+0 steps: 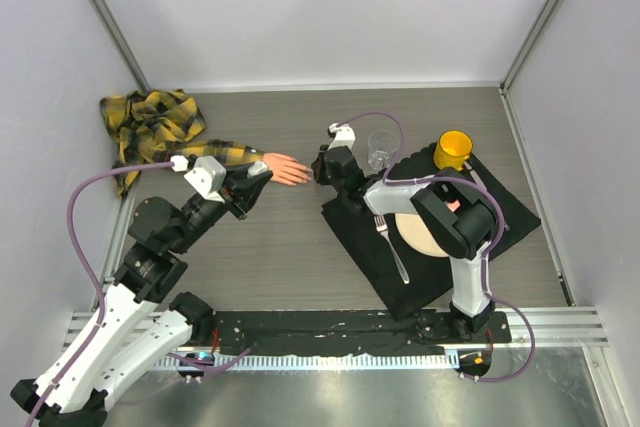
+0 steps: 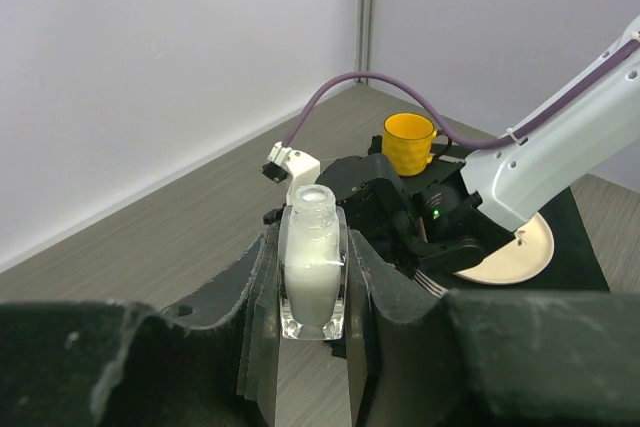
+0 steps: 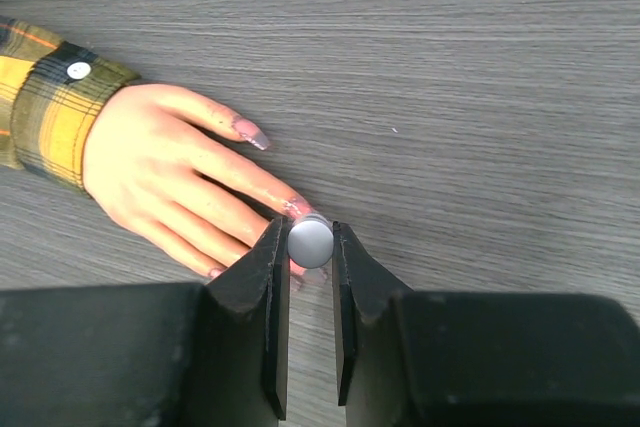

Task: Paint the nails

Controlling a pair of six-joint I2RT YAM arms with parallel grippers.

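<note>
Yellow-black plaid sleeve (image 1: 150,125): bunched at the far-left corner of the grey wood-grain table (image 1: 290,247), cuff stretched rightward, a white button on it.
Left gripper (image 1: 260,177): clenched on the bottle, just beside the cuff and wrist.
Small clear glass bottle (image 2: 312,267): upright between the left fingers, neck open, milky white inside.
Peach-pink fake hand (image 3: 165,172): flat on the table, back up, fingers pointing right, between the two grippers.
Nails (image 3: 253,135): at the hand's right end. The thumb nail and the one next to the cap look pink; others are hidden by the right fingers.
Right gripper (image 1: 320,169): grasping the cap, just to the right of the fingertips.
Round silver-grey cap (image 3: 311,241): seen end-on, pinched between the jaws, covering one fingertip; whatever is beneath it is hidden.
Clear drinking glass (image 1: 380,150): upright, just off the mat's far edge.
Black mat (image 1: 370,267): angled, under the right arm.
Silver fork (image 1: 392,245): on the mat, left of the plate.
Cream round plate (image 1: 415,237): on the mat, partly under the arm.
Yellow mug (image 1: 453,150): at the mat's far corner.
</note>
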